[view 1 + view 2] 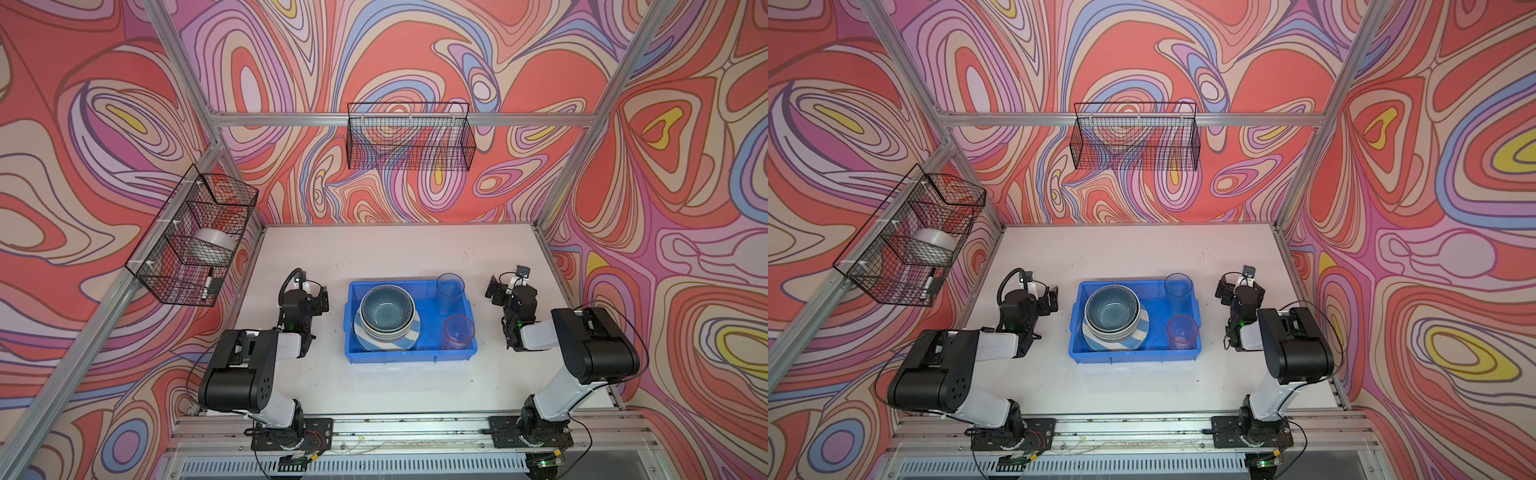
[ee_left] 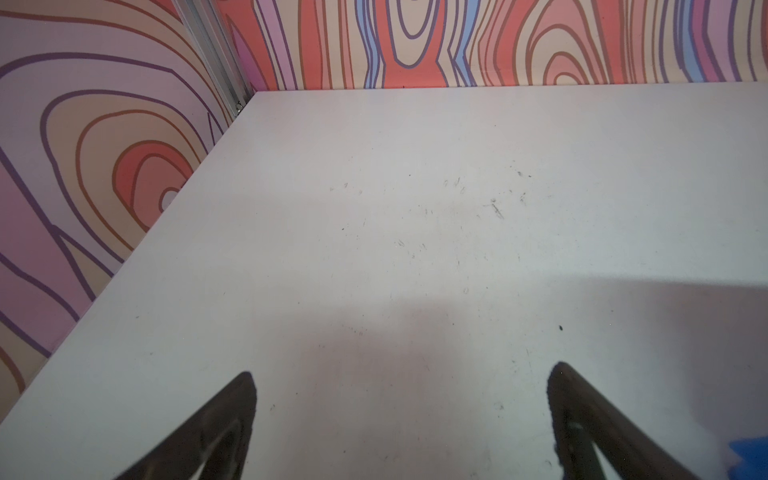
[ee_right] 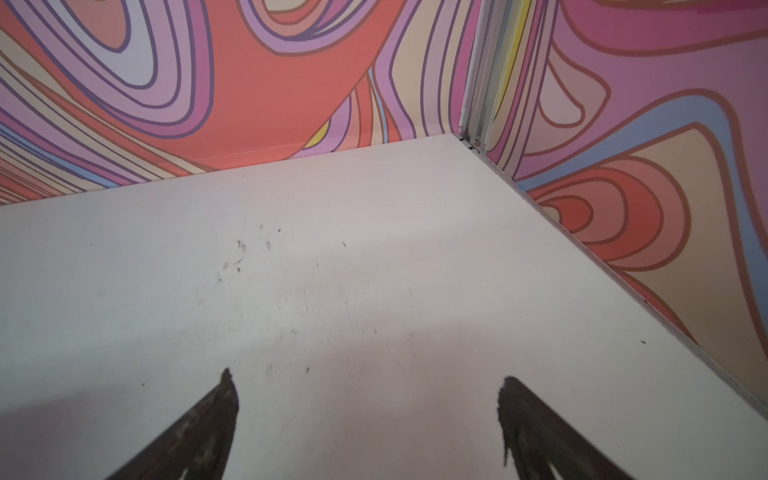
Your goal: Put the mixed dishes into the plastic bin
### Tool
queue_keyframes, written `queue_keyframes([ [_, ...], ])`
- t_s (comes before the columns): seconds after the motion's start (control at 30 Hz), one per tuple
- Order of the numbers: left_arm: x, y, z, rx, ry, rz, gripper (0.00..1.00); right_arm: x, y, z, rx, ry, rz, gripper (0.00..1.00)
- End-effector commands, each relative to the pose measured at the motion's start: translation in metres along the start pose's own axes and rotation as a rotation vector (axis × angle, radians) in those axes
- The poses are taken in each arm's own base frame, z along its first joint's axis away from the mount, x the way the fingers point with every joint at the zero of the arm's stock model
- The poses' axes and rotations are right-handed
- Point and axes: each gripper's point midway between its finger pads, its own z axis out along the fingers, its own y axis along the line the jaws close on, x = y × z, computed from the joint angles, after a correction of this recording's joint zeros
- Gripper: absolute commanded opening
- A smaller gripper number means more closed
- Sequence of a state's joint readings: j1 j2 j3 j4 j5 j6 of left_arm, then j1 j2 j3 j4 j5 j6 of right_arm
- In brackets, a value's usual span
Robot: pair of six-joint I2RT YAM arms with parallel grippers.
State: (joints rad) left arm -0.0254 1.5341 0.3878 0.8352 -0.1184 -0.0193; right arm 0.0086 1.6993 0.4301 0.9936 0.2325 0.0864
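Dishes (image 1: 387,309) are sitting stacked and upright inside the blue bin (image 1: 411,356) in the middle of the tabletop (image 1: 374,257). Left fingers (image 2: 195,440) and right fingers (image 3: 208,428) are hanging spread wide on either side of it, gripping nothing.

Cams: 2 top, 2 wrist.
Both top views share whole scene, high above plastic bin (image 1: 409,355); wrist cams low beside it, facing back wall (image 2: 415,41).
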Motion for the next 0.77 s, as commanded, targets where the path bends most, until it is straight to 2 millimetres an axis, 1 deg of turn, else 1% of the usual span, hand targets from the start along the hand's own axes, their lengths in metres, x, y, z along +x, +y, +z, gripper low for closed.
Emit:
queue_keyframes([
  [0.0,-0.0042,-0.0008,-0.0008,0.015,-0.025,-0.009,1.0,-0.0037,0.0027,0.0035,-0.013,-0.01,-0.009,0.99],
  [0.6,-0.0046,-0.0012,0.0011,0.016,-0.026,-0.016,1.0,-0.0032,0.0022,0.0035,-0.011,-0.01,-0.009,0.99],
  [0.73,-0.0058,-0.0006,-0.0014,0.015,-0.038,-0.015,1.0,-0.0037,0.0023,0.0029,-0.012,-0.013,-0.009,0.99],
])
